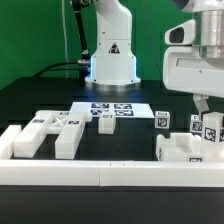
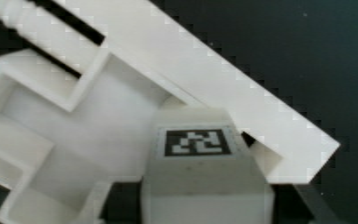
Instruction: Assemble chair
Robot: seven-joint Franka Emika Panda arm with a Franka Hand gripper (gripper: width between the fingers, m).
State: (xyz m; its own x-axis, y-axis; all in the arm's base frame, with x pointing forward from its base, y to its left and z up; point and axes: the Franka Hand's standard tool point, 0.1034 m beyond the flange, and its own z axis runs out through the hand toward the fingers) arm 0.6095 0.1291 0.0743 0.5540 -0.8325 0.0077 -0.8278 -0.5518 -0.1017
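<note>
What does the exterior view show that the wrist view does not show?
Only the exterior view: the arm's base, the marker board, loose chair parts at that view's left, the front rail. Only the wrist view: the tagged piece close up, gripped, beside a long white bar. Both: the hollow white part near the gripper.
</note>
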